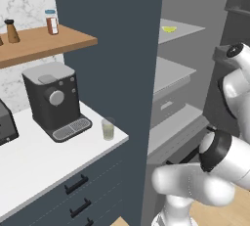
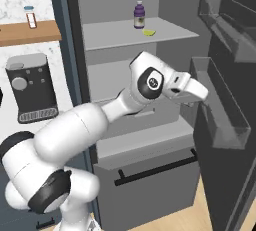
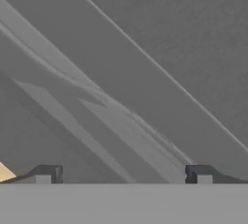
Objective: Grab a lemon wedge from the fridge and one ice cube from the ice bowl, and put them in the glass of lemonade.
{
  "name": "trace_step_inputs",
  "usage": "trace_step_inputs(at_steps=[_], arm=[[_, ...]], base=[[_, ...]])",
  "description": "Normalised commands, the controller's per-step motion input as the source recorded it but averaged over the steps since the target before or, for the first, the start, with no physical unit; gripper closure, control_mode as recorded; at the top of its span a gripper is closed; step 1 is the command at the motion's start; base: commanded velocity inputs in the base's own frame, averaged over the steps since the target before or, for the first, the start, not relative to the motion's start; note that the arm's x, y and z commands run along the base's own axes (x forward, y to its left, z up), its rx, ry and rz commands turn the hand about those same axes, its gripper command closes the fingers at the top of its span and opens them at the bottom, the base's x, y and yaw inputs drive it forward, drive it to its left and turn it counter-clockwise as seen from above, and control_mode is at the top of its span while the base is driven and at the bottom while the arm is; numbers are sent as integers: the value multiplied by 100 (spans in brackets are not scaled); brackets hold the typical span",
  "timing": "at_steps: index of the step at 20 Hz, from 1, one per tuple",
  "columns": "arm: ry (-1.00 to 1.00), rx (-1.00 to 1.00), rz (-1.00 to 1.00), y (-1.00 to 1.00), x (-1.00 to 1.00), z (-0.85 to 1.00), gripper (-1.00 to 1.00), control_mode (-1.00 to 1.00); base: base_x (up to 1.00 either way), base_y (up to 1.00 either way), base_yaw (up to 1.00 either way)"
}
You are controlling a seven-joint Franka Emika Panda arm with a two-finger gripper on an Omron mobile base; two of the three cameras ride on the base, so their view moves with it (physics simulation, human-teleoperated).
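Nearest me, my white arm's jaws (image 3: 123, 174) stand wide and empty, facing the open dark grey-blue fridge's (image 2: 150, 140) door bins. At twelve o'clock, the tiny yellow-green lemon wedge (image 2: 149, 32) lies on the upper shelf; the small clear glass of lemonade (image 1: 108, 129) stands on the white worktop (image 1: 39, 161).

Arm (image 2: 75, 130) reaches forward, pincer (image 3: 123, 174) spread wide, empty.

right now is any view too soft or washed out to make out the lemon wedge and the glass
Left base view: soft but evenly lit, the glass of lemonade reads clearly on the white counter, the lemon wedge is a small yellow blur on the top fridge shelf. Right base view: the wedge sits sharp beside a purple bottle. Hand view: flat grey surfaces, low contrast.
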Motion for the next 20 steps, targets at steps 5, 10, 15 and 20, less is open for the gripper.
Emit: trace_step_inputs(at_steps=[5, 10, 15, 20], arm=[[11, 0, 0, -100, 33, -13, -100, -100], [2, 0, 0, -50, 3, 4, -100, -100], [-10, 0, 1, 77, -39, 35, -100, -100], [-6, 0, 1, 100, -23, 23, -100, -100]], base=[[0, 0, 0], [0, 0, 0], [0, 0, 0], [0, 0, 0]])
